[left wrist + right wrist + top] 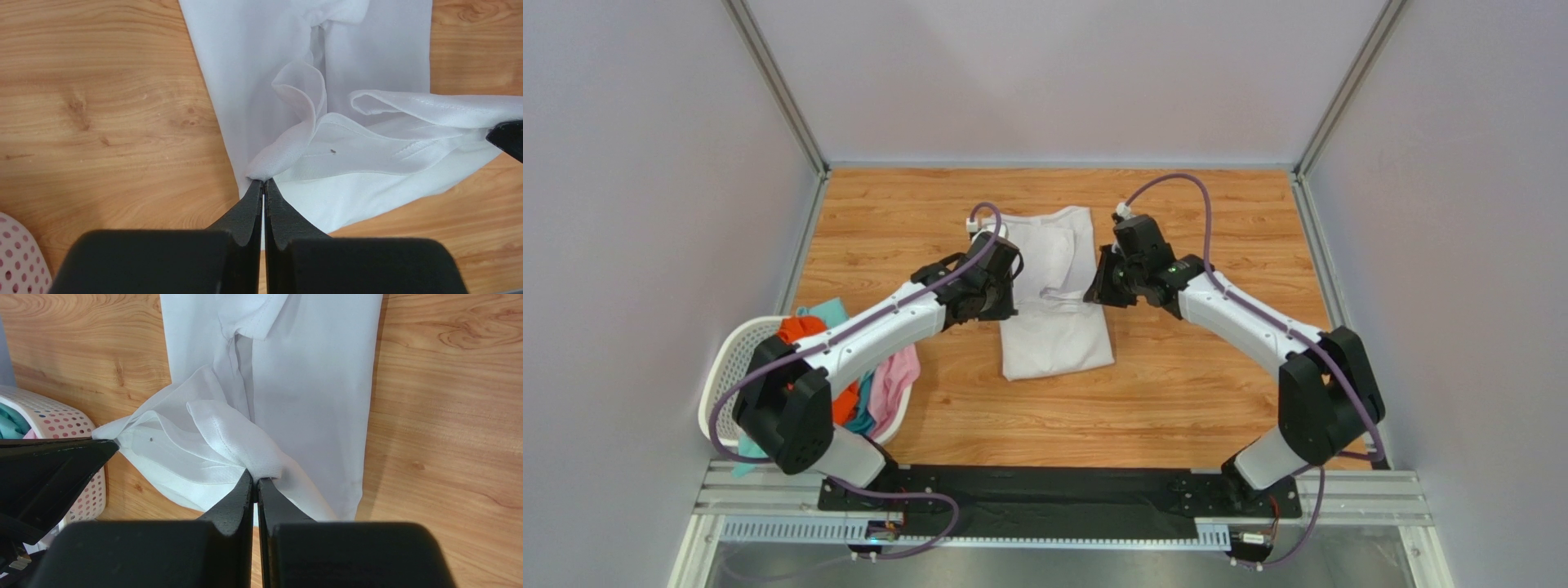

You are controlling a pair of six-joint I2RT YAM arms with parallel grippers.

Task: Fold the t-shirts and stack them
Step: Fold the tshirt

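Observation:
The white t-shirt (1053, 294) lies lengthwise in the middle of the wooden table, folded narrow. My left gripper (1004, 284) is shut on the shirt's left edge (270, 168) and holds a fold of it lifted above the table. My right gripper (1100, 292) is shut on the shirt's right edge (261, 465) and lifts it too. The cloth hangs between the two grippers in loose folds (393, 128). The orange (803, 328), teal (827, 311) and pink (891, 382) t-shirts lie bunched in the laundry basket.
The white perforated laundry basket (734, 368) stands at the near left of the table, under my left arm; its rim shows in the right wrist view (58, 419). Grey walls close the table (1210, 404) on three sides.

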